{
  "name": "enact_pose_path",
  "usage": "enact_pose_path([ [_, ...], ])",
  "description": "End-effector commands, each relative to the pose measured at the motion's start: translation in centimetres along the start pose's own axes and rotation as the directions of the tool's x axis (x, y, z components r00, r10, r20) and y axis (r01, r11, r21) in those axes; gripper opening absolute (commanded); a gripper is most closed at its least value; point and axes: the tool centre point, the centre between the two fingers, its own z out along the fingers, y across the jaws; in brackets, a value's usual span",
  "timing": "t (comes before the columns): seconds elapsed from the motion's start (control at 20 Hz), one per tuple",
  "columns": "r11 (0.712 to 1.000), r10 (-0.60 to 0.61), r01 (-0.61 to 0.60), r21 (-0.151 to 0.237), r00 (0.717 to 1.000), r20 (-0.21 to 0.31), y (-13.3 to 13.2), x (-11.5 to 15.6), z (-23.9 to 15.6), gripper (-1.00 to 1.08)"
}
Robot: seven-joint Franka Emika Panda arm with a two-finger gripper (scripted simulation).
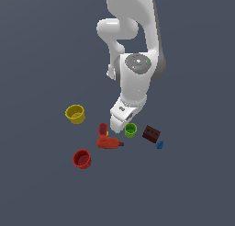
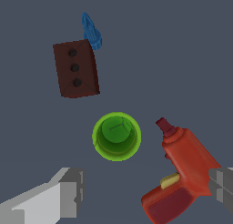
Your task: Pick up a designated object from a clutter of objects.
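Overhead, the white Franka arm (image 1: pixel 137 50) comes down from the top centre of the exterior view, folds at a rounded elbow, and angles its wrist down and toward the lower left, ending in the gripper (image 1: pixel 118 125) just above the clutter near the middle of the frame. In the wrist view the gripper (image 2: pixel 148 191) stands open: one grey finger (image 2: pixel 68 193) shows at the lower left, the other finger (image 2: pixel 223 186) at the lower right edge, well apart, with nothing held between them

The small lime-green round cup with a darker green inside (image 1: pixel 130 130) sits upright just beside the gripper on the exterior view's right, mouth facing up, its axis vertical. In the wrist view the same cup (image 2: pixel 116 136) lies near the centre of the frame, its round opening facing the camera, ahead of the gap between the fingers and not touched by either

A red drill-shaped toy (image 1: pixel 108 138) lies on its side just to the exterior view's left of the green cup; in the wrist view the toy (image 2: pixel 179 173) fills the lower right, its dark red nose pointing toward the upper left, close to the cup, its body in front of the right-edge finger

A dark brown box with three dark dots (image 2: pixel 75 69) lies at the upper left of the wrist view, a tiny blue piece (image 2: pixel 91 32) just beside its far corner. In the exterior view a yellow cup (image 1: pixel 75 114) stands left of centre and a red cup (image 1: pixel 82 159) at lower left, both well apart from the green cup
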Motion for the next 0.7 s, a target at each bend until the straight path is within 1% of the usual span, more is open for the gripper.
enact_pose_path([
  [0.0,0.997,-0.075,0.075,0.0,0.997,-0.002,-0.4,0.2,1.4,1.0],
  [0.3,0.977,-0.211,0.211,0.002,0.977,-0.008,-1.2,0.5,3.9,1.0],
  [0.65,0.954,-0.3,0.3,0.003,0.954,-0.014,-1.8,0.7,5.5,1.0],
])
